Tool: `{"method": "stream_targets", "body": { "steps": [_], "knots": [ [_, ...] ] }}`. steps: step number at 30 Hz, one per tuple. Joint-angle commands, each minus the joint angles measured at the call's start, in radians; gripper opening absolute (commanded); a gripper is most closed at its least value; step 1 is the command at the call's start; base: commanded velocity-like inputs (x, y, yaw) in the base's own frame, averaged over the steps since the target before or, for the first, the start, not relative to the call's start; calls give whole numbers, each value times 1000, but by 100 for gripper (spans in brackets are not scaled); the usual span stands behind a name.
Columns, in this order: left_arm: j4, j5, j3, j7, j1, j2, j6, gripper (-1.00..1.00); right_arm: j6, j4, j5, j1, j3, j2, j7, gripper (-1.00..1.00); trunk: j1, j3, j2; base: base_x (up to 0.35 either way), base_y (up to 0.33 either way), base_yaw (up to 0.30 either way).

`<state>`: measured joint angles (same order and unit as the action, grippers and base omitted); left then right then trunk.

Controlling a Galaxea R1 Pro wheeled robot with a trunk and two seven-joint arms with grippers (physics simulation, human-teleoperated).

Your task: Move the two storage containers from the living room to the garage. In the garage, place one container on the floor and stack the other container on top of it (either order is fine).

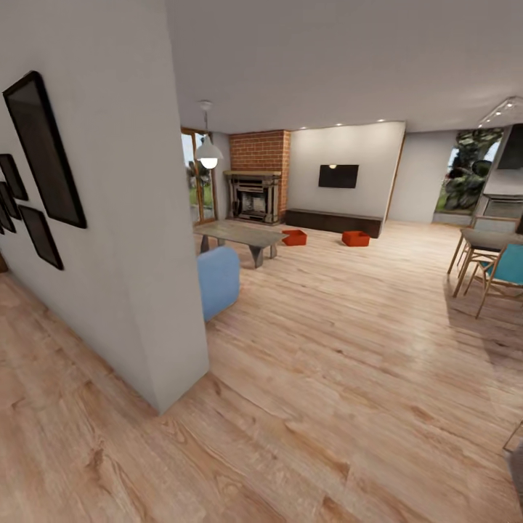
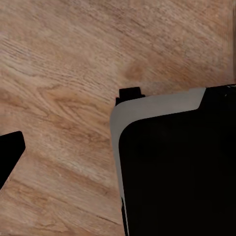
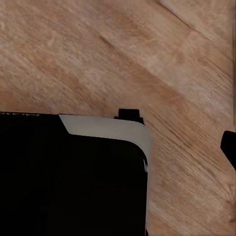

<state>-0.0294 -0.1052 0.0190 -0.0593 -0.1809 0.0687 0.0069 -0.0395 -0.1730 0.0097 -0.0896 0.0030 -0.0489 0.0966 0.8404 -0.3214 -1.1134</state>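
Where the white partition wall [image 1: 138, 240] ends, the head view opens on the living room [image 1: 312, 196], with its light wood-plank floor [image 1: 341, 349] running back to a red-brick chimney [image 1: 260, 151] over an ornate fireplace [image 1: 253, 196], a black wall TV [image 1: 338, 176] and a long low dark-brown cabinet [image 1: 334, 221]. The two storage containers sit on the planks far off, at about twelve o'clock from the robot, just in front of that cabinet. They are small orange-red tubs with open tops and outward-flaring walls; at this range their ribbing cannot be made out. The left container [image 1: 294, 237] lies just beside the far end of a grey coffee table [image 1: 240, 236], and the right container [image 1: 356, 238] rests well apart from it, below the TV. A blue armchair [image 1: 218, 280] peeks past the wall at eleven o'clock, a white pendant lamp [image 1: 208, 154] hangs above the table, and wooden dining chairs [image 1: 494, 272] stand at two o'clock. Black picture frames [image 1: 43, 152] hang on the partition.

In the left wrist view a black robot body panel with a pale-grey edge [image 2: 152, 105] hangs over the planks; the right wrist view shows a like panel [image 3: 108, 128]. I cannot tell how wide either claw stands, and nothing is seen held or touched.
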Motion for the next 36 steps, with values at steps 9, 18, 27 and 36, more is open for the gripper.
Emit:
{"method": "stream_targets", "body": {
  "steps": [9,18,27,36],
  "knots": [
    [-1,-10,1,-2,0,0,1,100,-3,1,1,-1,0,0,3,100,1,-1,-1,345,0,-264],
    [-1,-10,1,-2,0,0,1,100,-3,1,1,-1,0,0,3,100,1,-1,-1,345,0,-264],
    [-1,-10,1,-2,0,0,1,100,-3,1,1,-1,0,0,3,100,1,-1,-1,345,0,-263],
    [-1,-10,1,-2,0,0,1,100,-3,1,1,-1,0,0,3,100,1,-1,-1,345,0,-263]
  ]
}}
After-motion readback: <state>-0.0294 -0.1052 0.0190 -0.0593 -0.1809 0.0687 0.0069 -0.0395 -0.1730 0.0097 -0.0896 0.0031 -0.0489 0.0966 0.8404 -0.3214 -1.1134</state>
